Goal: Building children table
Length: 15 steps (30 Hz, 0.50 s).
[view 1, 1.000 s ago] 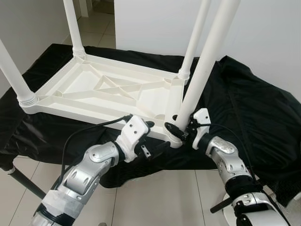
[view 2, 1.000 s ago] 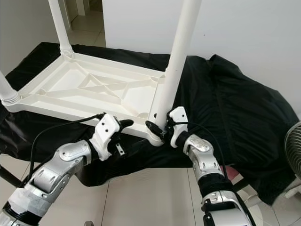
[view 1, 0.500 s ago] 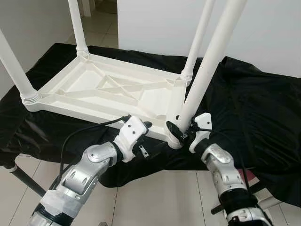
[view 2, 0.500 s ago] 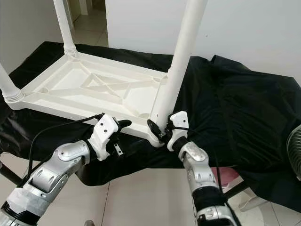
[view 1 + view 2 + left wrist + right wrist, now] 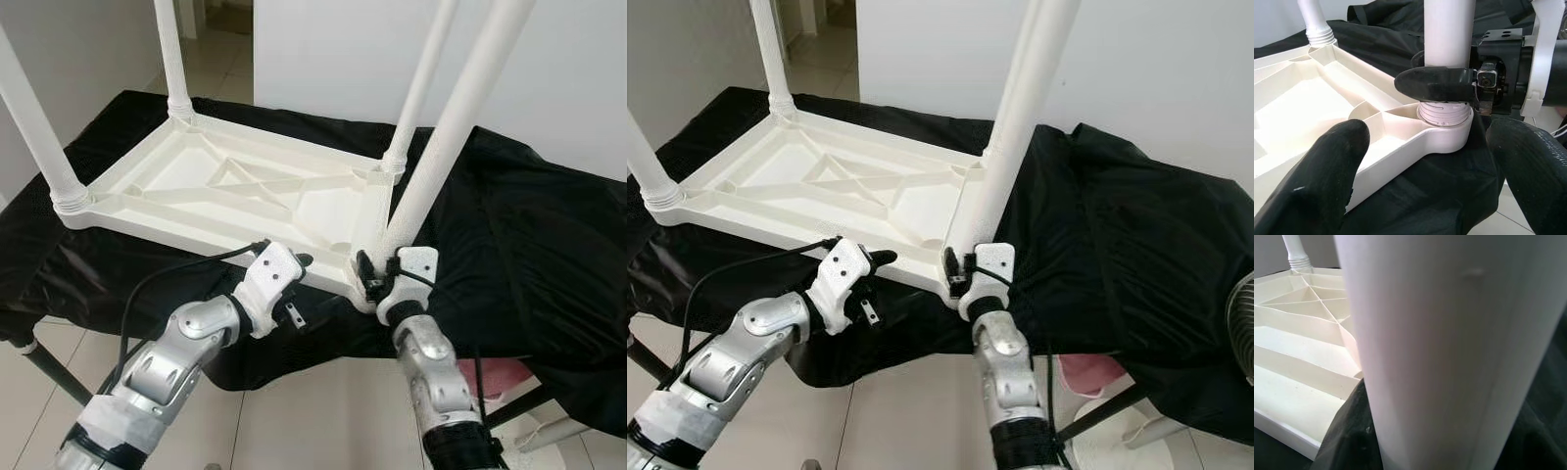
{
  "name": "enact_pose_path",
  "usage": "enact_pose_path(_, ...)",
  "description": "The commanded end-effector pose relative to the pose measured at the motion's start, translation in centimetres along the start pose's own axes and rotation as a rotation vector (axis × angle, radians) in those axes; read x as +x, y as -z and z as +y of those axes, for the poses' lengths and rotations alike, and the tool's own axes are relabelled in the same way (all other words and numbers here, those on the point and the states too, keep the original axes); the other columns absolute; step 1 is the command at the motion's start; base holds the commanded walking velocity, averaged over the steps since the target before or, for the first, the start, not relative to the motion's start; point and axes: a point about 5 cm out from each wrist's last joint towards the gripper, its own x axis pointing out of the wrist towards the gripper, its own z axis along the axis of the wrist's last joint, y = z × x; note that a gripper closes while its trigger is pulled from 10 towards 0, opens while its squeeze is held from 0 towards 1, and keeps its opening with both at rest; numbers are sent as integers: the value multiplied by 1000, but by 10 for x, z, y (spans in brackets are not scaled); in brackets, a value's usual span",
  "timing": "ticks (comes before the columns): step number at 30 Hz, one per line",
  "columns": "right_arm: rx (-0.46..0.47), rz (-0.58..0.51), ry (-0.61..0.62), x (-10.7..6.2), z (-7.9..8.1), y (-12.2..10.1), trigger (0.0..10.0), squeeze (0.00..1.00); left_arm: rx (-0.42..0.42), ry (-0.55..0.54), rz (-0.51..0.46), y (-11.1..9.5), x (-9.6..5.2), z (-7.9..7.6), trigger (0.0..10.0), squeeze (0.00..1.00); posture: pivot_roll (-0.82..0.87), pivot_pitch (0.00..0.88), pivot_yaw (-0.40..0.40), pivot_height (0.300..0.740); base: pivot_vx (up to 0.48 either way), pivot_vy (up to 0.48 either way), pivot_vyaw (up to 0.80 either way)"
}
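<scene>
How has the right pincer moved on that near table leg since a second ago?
Yes. The right pincer has swung around the near leg: its white body, earlier out to the right of the corner socket, now sits in front of it, still clamped at the leg's base.

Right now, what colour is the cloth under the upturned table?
Black cloth, clearest in the left eye view.

One upturned white tabletop (image 5: pixel 245 196), four white legs (image 5: pixel 460 127), one black cloth (image 5: pixel 529 225), two grippers (image 5: pixel 377 279).

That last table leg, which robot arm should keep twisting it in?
Probably the right. The right gripper is clamped round the table leg at its socket; the left gripper is open beside the tabletop.
</scene>
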Motion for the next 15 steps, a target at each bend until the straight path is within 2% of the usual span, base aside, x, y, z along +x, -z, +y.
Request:
enact_pose_path(1,66,15,16,-4,5,3,10000,0,6,112,4,0,0,-8,10000,0,54,0,-70,740,0,0,0)
enact_pose_path(9,48,22,63,-4,4,-1,10000,0,10,111,9,-1,-1,-7,10000,0,53,0,-67,740,0,0,0)
enact_pose_path(10,43,18,54,-5,4,-2,10000,1000,9,111,9,0,-1,-7,10000,0,52,0,-67,740,0,0,0)
enact_pose_path(15,35,-2,18,-8,4,-6,10000,1000,6,108,8,0,-1,-7,10000,0,51,0,-70,740,0,0,0)
